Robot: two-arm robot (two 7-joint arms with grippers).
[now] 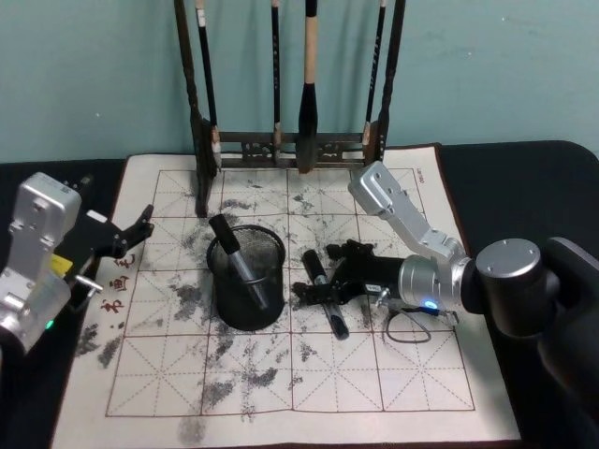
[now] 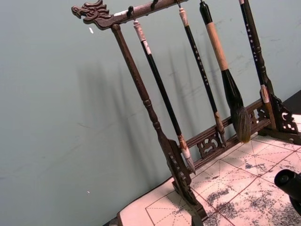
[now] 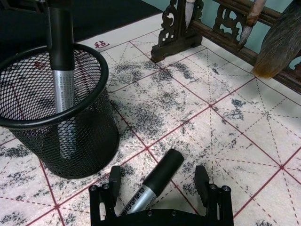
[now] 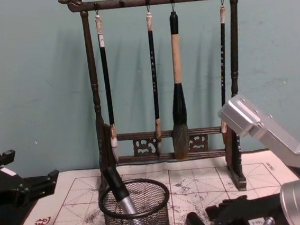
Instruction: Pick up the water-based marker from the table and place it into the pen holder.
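Off-white felt mat with red grid lines is covering your dark table; near its middle the silver, black-capped water-based marker is lying flat beside the round black wire-mesh pen holder. Your right gripper is straddling it, fingers spread clear. Your left gripper is idling, fingers apart, at the left edge.

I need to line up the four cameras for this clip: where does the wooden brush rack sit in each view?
Head: brush rack at top centre, at the mat's far edge.
Left wrist: rack seen close and slanted, four brushes hanging.
Right wrist: its carved foot and lower rail, beyond the mesh cup.
Chest: rack upright in the centre.
Shared landmark: the thick brush with the pale handle, hanging on it.
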